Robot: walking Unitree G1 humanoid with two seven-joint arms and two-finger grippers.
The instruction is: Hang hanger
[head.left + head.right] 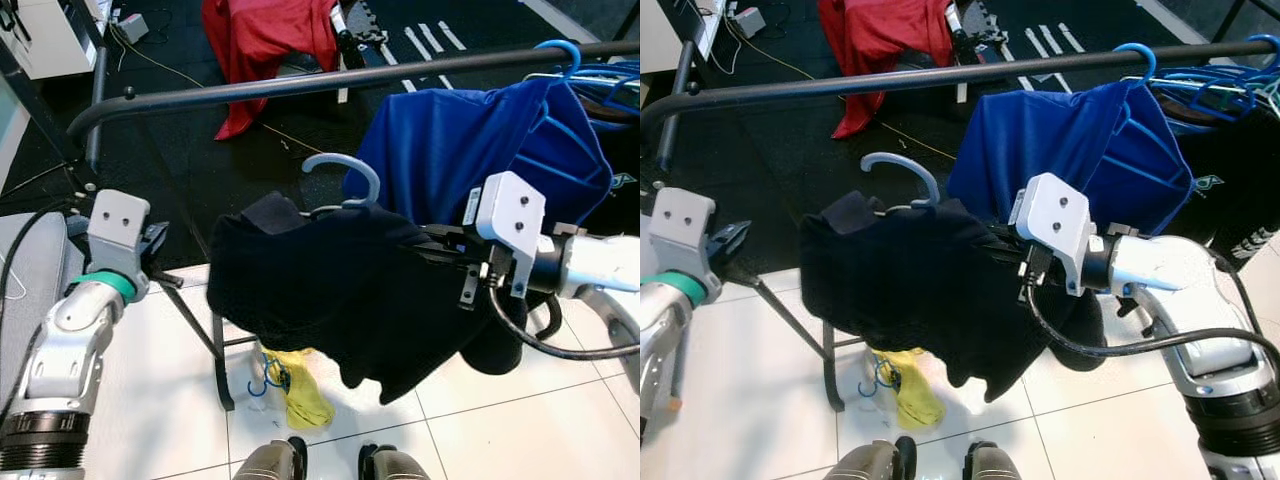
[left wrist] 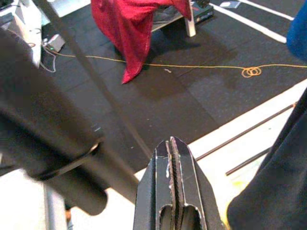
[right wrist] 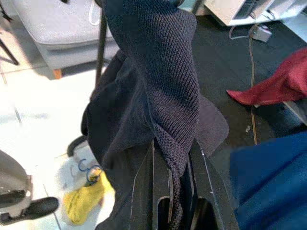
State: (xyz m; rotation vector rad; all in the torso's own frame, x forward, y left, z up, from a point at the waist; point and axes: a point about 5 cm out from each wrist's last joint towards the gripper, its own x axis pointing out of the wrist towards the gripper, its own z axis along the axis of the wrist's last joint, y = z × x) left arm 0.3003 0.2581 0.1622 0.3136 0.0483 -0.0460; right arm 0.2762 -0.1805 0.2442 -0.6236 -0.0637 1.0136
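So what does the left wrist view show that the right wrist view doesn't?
Left wrist alone: the left gripper, jaws shut on nothing, beside the dark rack bar, and a yellow cord coiled on the black mat. Right wrist alone: the right gripper pinching the dark knit garment, a grey sofa, and a yellow cloth on the tiles. Both: the red cloth and blue shirt.

- The hanger (image 1: pixel 345 175) carrying a sweater (image 1: pixel 340 290) hangs below the rail (image 1: pixel 300 85).
- A shirt (image 1: pixel 480 150) hangs on the rail, to the right.
- A cloth (image 1: pixel 300 385) lies on the floor, beneath.
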